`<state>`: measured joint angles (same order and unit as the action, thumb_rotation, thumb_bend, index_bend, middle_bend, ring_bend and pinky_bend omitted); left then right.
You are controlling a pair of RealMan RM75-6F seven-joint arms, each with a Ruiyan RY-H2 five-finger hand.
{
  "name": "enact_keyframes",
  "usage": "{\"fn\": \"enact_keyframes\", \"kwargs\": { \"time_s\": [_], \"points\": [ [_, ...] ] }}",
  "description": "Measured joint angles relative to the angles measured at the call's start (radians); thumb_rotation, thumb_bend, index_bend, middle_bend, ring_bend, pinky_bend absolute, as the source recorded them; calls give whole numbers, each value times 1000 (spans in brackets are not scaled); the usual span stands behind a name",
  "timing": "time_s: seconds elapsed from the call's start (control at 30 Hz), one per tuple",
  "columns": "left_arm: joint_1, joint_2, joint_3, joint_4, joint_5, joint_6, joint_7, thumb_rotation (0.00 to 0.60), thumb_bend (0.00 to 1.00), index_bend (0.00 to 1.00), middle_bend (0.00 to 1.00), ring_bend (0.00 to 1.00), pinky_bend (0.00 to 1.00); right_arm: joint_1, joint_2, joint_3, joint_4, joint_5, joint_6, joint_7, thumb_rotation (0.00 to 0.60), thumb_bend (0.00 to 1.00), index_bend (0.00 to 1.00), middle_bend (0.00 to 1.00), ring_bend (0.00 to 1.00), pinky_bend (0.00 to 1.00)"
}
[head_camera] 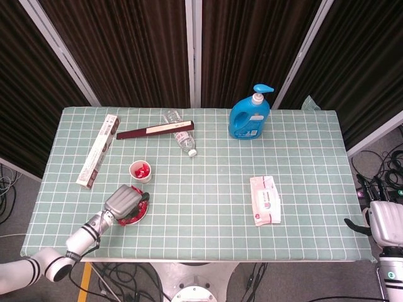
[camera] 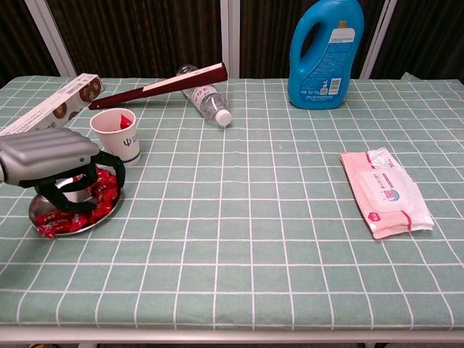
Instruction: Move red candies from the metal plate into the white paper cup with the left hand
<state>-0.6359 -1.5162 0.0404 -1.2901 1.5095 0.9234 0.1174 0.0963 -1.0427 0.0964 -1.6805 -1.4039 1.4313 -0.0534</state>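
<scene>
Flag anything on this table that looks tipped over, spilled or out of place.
The clear plastic bottle lies on its side near the back edge, beside the dark red folded fan. No candies lie loose on the cloth; nothing else stands out.

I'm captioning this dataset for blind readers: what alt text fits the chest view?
The robot's left hand reaches down over red candies on a metal plate, beside a white paper cup. A wet-wipes pack lies right; a blue detergent bottle stands behind.
</scene>
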Motion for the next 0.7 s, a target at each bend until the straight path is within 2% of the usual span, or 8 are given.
{"fn": "enact_keyframes", "kwargs": {
  "time_s": [0.27, 0.53, 0.7],
  "points": [
    [2, -18, -1, 24, -7, 1, 11, 600, 303, 468, 935, 947, 1000, -2, 1, 0, -3, 0, 2, -3, 600, 21, 3, 180, 7, 418],
    [7, -49, 1, 74, -8, 2, -6, 600, 307, 557, 945, 948, 1000, -1, 1, 1, -7, 0, 1, -7, 600, 21, 3, 180, 6, 418],
    [7, -61, 2, 95, -6, 2, -49, 600, 355, 621, 960, 952, 1000, -1, 1, 1, -8, 1, 1, -8, 600, 21, 4, 180, 7, 418]
  ]
}}
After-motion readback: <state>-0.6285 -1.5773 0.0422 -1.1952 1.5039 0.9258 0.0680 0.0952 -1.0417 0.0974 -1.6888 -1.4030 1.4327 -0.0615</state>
